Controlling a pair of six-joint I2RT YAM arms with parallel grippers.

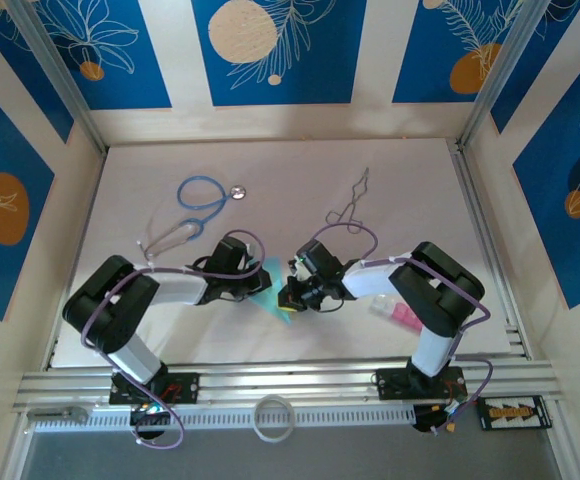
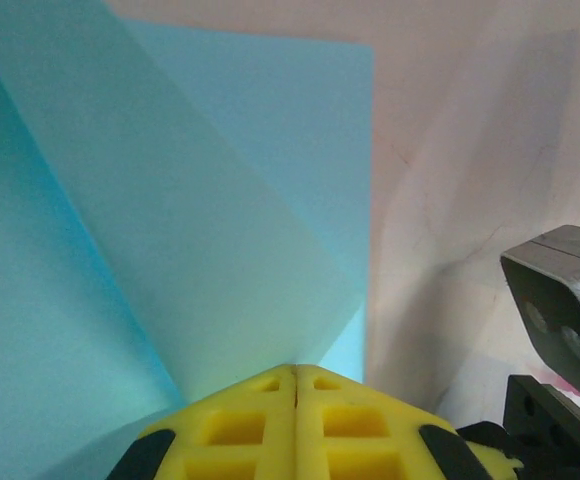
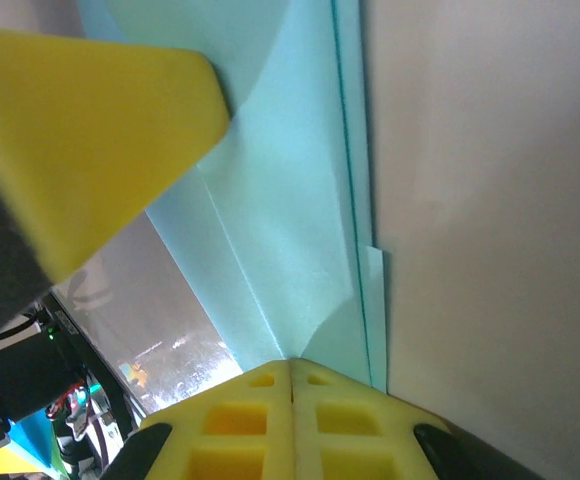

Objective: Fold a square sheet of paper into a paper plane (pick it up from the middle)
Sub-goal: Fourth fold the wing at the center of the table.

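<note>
The left gripper (image 2: 295, 370) and right gripper (image 3: 290, 363) each clamp the folded turquoise sheet of paper (image 2: 220, 200).

The top external camera sits high above and behind the black-and-white left arm (image 1: 120, 300) and right arm (image 1: 435, 290), looking steeply down, so their bases line the bottom edge and the whole flat white table (image 1: 390, 180) lies beyond, seen from afar. The left wrist camera looks along its own left gripper (image 2: 295, 385), very close on the folded light turquoise-blue sheet of paper (image 2: 170, 220). The right wrist camera looks likewise past the right gripper (image 3: 290, 375), equally close. All three views share that sheet, and each wrist view catches something at its edge – a grey metal block (image 2: 565, 300) on the right, a blurred yellow wedge (image 3: 80, 140) at upper left
</note>
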